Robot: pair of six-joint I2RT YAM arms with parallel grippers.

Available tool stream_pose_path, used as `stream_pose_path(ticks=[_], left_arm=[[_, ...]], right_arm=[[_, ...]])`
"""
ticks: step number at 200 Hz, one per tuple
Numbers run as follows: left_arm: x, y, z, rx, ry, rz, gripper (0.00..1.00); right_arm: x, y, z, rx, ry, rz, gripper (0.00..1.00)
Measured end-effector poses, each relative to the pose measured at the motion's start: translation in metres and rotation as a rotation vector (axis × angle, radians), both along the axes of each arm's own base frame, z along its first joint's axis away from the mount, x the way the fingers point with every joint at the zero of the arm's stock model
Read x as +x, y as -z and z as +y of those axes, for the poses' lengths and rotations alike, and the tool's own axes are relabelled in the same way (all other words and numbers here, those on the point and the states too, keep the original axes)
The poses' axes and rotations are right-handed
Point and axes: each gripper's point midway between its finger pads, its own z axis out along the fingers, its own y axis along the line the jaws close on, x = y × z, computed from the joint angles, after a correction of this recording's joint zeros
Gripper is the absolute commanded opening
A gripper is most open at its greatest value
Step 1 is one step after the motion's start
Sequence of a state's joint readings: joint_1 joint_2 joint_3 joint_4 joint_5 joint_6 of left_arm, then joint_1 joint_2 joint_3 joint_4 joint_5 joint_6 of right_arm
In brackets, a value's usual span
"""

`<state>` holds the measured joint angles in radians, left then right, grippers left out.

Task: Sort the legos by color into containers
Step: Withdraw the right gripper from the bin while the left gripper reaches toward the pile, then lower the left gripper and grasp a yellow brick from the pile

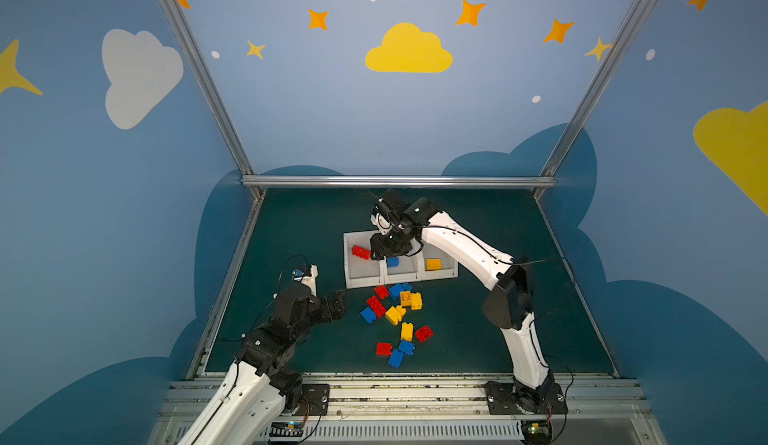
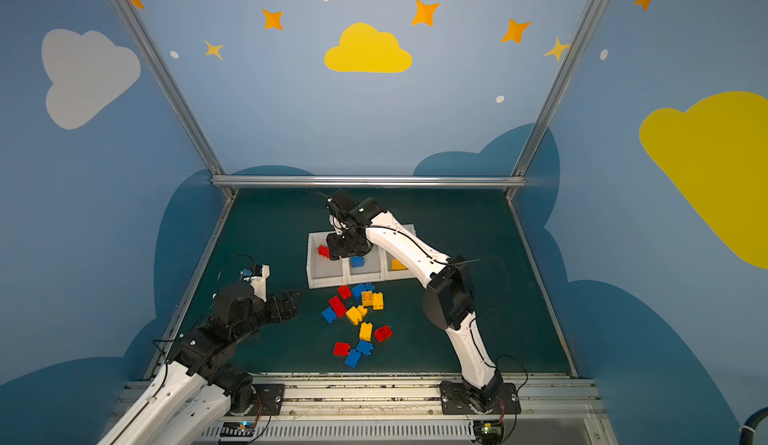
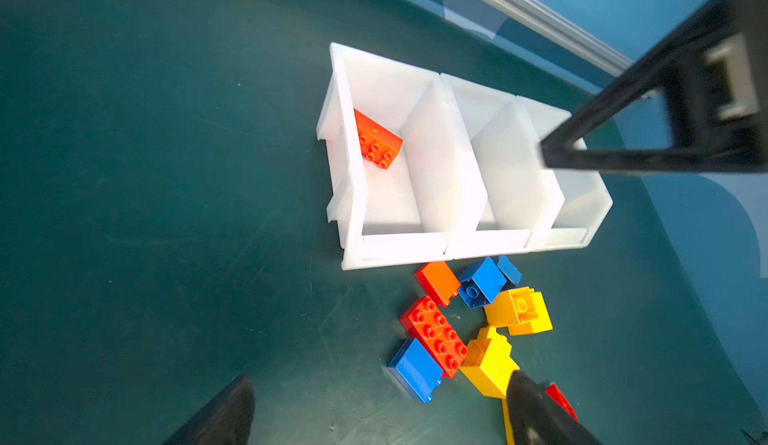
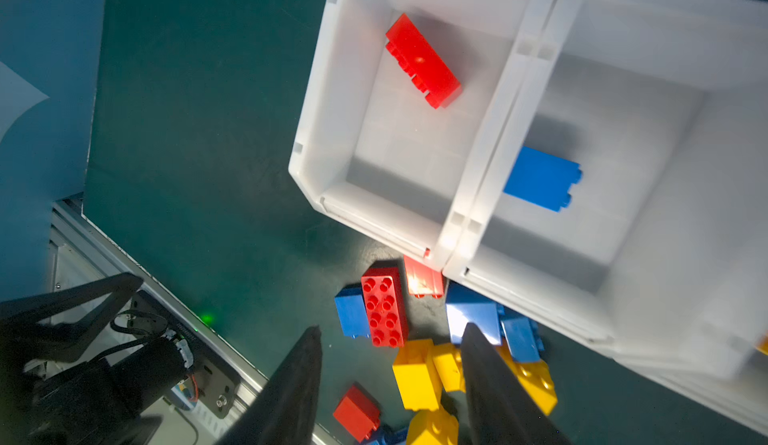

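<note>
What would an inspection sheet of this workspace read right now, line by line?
Surface: dark green mat, faint scuffs.
Job's things: three white bins in a row. In both top views, the left bin holds a red brick, the middle bin a blue brick, and the right bin a yellow brick. Loose bricks of all three colours lie in front.
Clutter: nothing seen.
End effectors: left end effector open, empty, beside the loose bricks; right end effector open, empty, above the bins.
Cables: left arm cable and right arm cable loop free, clear of the bricks.
Surroundings: blue walls with cloud decals; aluminium frame.
</note>
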<state>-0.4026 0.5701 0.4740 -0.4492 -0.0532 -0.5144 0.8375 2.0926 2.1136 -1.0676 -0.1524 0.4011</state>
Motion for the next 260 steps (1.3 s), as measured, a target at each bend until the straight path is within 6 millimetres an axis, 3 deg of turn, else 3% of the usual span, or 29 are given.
stream_pose_path(ticks=[18,41,71,105,131,168,209,260], left_arm=[[0.0,0.003,-0.005,0.001,0.028,0.014,0.91],[0.001,0.011,-0.012,-0.001,0.06,0.048,0.9],[0.002,0.026,-0.02,0.013,0.099,0.106,0.9],[0.002,0.039,-0.037,0.044,0.175,0.163,0.9],[0.003,0.04,-0.058,0.089,0.268,0.179,0.89],[0.006,0.038,-0.091,0.137,0.391,0.175,0.89],[0.005,0.053,-0.133,0.208,0.531,0.213,0.86],[0.01,0.068,-0.181,0.305,0.667,0.265,0.82]], right_arm=[[-0.007,-0.017,-0.023,0.003,0.021,-0.03,0.55],[-0.021,-0.018,-0.055,-0.015,0.058,-0.03,0.55],[-0.039,0.011,-0.093,-0.079,0.13,0.024,0.55],[-0.06,0.05,-0.122,-0.147,0.204,0.1,0.55],[-0.069,0.062,-0.136,-0.161,0.249,0.126,0.55],[-0.068,0.055,-0.148,-0.135,0.301,0.11,0.55],[-0.066,0.047,-0.156,-0.114,0.337,0.087,0.55],[-0.072,0.057,-0.164,-0.135,0.353,0.104,0.55]])
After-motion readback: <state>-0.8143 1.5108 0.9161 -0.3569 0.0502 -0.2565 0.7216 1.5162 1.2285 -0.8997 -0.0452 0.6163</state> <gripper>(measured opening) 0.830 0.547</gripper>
